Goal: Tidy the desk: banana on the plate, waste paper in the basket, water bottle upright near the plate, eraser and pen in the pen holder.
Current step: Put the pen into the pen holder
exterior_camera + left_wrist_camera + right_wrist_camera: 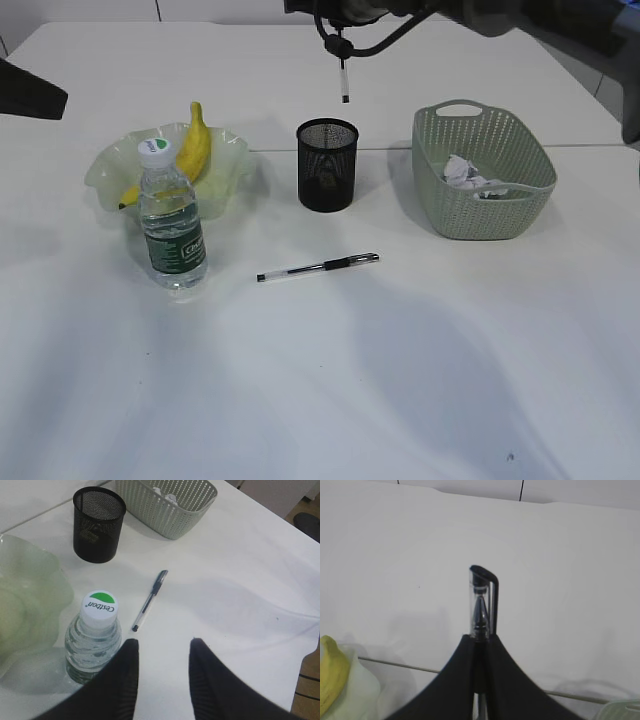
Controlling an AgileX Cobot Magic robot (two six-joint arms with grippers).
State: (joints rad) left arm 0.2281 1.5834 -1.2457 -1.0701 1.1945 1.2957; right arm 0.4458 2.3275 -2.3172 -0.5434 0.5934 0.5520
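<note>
My right gripper (480, 638) is shut on a capped clear pen (483, 602), which hangs upright (344, 80) above the black mesh pen holder (327, 165). A second pen (320, 267) lies flat on the desk in front of the holder. The banana (190, 150) rests in the pale green plate (232, 150). In front of the plate the water bottle (172, 222) stands upright. Waste paper (465, 175) lies inside the basket (480, 215). My left gripper (163, 647) is open over bare desk, well left of the bottle (96, 630). A pale shape (90, 530) shows through the holder's mesh; I cannot tell whether it is the eraser.
The left arm's dark body (28, 92) sits at the far left edge. A seam (600, 145) runs across the white desk behind the holder and basket. Bare desk spreads across the front half.
</note>
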